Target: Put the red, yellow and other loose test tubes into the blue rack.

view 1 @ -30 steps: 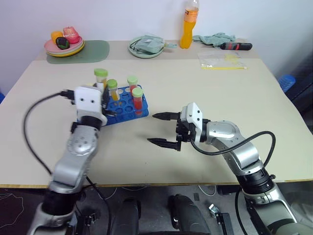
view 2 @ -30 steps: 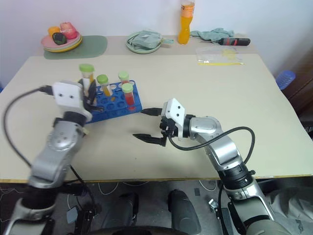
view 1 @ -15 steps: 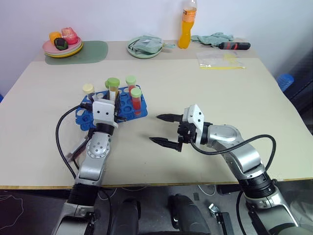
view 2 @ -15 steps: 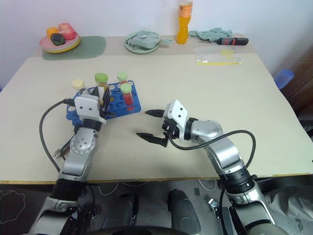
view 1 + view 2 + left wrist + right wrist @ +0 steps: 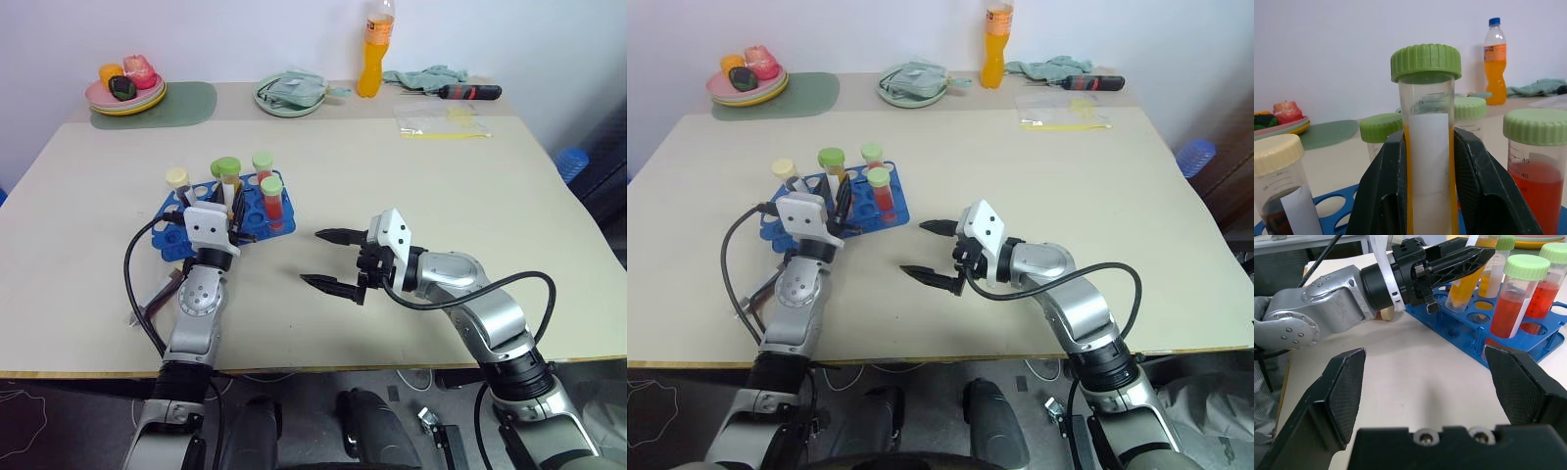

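Bright blue plastic rack is crowded: green-capped red-liquid tube at its near right corner, another green-capped tube behind, cream-capped dark tube on left. Left gripper, clamped on green-capped yellow-orange tube, sits btwn them. Bare beige tabletop right of rack is free; right gripper, jaws wide, hangs there.

Yellow tube in blue rack, 4 others upright
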`<move>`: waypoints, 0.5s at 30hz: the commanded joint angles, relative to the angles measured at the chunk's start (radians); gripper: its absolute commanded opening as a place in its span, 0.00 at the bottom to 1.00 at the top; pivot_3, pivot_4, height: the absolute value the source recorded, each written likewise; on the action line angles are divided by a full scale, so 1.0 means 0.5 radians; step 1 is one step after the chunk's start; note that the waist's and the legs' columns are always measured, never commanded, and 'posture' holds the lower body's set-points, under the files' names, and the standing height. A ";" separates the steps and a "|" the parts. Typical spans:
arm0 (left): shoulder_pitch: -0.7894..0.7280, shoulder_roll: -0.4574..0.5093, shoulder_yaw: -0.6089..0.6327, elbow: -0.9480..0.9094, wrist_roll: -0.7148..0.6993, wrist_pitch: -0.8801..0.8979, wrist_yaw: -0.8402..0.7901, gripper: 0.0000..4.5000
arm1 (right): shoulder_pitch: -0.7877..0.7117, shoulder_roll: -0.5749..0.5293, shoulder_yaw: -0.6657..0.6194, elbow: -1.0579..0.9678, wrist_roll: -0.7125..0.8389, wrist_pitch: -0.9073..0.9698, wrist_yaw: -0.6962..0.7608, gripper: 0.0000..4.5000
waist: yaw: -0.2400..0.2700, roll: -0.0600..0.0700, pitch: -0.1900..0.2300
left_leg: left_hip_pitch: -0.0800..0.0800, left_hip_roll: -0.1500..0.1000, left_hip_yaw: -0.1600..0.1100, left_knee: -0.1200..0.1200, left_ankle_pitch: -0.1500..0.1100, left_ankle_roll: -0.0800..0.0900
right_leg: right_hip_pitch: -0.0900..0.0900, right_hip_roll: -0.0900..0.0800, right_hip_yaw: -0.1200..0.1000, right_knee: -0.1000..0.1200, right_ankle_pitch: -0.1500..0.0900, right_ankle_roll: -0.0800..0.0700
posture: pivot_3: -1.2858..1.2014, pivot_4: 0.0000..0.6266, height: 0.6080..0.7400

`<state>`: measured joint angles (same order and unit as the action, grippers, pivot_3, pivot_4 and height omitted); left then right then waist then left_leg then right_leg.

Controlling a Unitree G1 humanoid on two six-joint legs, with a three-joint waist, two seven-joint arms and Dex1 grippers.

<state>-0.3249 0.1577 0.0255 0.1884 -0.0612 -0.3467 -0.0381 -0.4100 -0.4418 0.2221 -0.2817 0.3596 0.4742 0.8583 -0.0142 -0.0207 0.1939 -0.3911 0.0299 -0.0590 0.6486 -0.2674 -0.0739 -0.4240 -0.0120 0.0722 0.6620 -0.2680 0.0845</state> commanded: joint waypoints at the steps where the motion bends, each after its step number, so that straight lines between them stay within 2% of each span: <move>1: -0.036 -0.026 0.045 0.093 0.034 -0.177 0.027 0.17 | -0.007 0.010 -0.020 -0.121 0.037 -0.006 -0.008 0.95 | -0.001 0.000 0.000 | 0.000 0.000 0.000 0.000 0.000 0.000 | 0.000 0.000 0.000 0.000 0.000 0.000 | 0.52 0.24 1.00; 13: -0.070 -0.058 0.045 0.401 0.109 -0.459 0.022 0.17 | -0.023 0.012 -0.020 -0.136 0.055 0.005 -0.016 0.95 | -0.001 0.000 0.000 | 0.000 0.000 0.000 0.000 0.000 0.000 | 0.000 0.000 0.000 0.000 0.000 0.000 | 0.52 0.24 1.00; 15: -0.069 -0.058 0.046 0.392 0.074 -0.447 -0.010 0.40 | -0.025 0.014 -0.020 -0.138 0.058 0.007 -0.016 0.95 | -0.001 0.000 0.000 | 0.000 0.000 0.000 0.000 0.000 0.000 | 0.000 0.000 0.000 0.000 0.000 0.000 | 0.52 0.24 1.00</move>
<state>-0.3528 0.1315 0.0442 0.3921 -0.0182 -0.5597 -0.0298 -0.4099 -0.4407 0.2224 -0.3082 0.3719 0.4779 0.8508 -0.0145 -0.0207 0.1938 -0.3910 0.0299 -0.0591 0.6486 -0.2674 -0.0739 -0.4239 -0.0119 0.0720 0.6623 -0.2680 0.0846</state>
